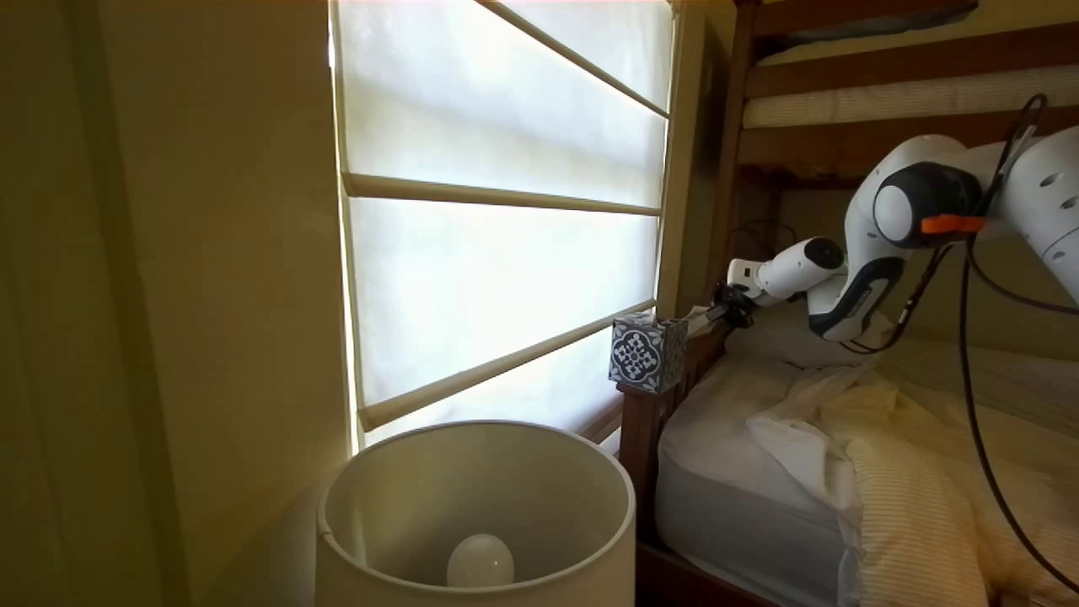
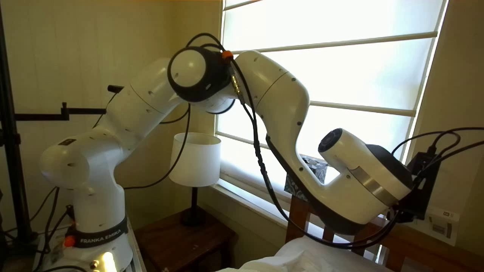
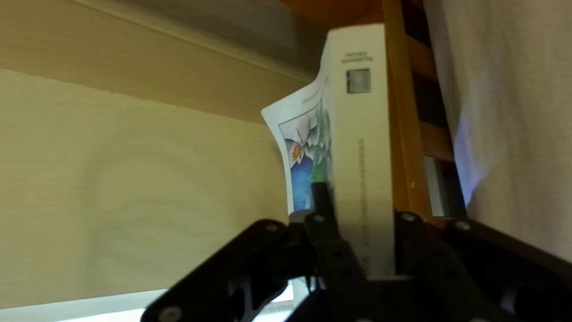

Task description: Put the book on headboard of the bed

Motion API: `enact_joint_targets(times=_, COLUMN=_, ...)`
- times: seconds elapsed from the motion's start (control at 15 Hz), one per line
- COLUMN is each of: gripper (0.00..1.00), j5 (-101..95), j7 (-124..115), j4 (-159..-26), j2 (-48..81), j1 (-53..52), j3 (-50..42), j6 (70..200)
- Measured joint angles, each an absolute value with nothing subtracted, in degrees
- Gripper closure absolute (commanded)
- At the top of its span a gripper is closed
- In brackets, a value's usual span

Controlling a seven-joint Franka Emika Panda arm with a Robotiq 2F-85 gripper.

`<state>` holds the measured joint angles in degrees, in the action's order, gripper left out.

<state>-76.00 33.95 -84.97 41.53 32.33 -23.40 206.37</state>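
book [image 3: 361, 147], wrist view: mid-frame, spine foremost, cover curling leftward
fingers [image 3: 324, 205]: clamped on both sides of the book, parted by its thickness alone
headboard [image 3: 405, 143]: just right of the book
box [image 1: 646, 356], in an exterior view: right of centre, on the headboard's near end, book just right of it
arm [image 2: 284, 95], in an exterior view: ends lower right, where the book shows at the headboard's top; contact cannot be told
book's step: probably placing, not yet released
fingers' next move: should settle the book squarely on the narrow top, then part slowly
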Motion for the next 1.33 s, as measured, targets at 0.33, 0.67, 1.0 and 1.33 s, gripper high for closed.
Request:
enact_joint_targets(times=0.33, gripper=0.94, j5=-75.73, j7=34.21, j4=-85.0, j2=42.16, j1=32.29, j3=-23.29, j6=206.4)
enact_joint_targets(times=0.67, gripper=0.94, j5=-75.73, j7=34.44, j4=-83.03, j2=43.73, j1=32.3, j3=-22.77, j6=206.95)
enact_joint_targets(times=1.0, gripper=0.94, j5=-75.94, j7=33.83, j4=-80.84, j2=45.87, j1=32.6, j3=-22.37, j6=207.03)
enact_joint_targets(times=1.33, gripper=0.94, j5=-78.28, j7=30.56, j4=-80.67, j2=48.01, j1=33.26, j3=-21.14, j6=207.21)
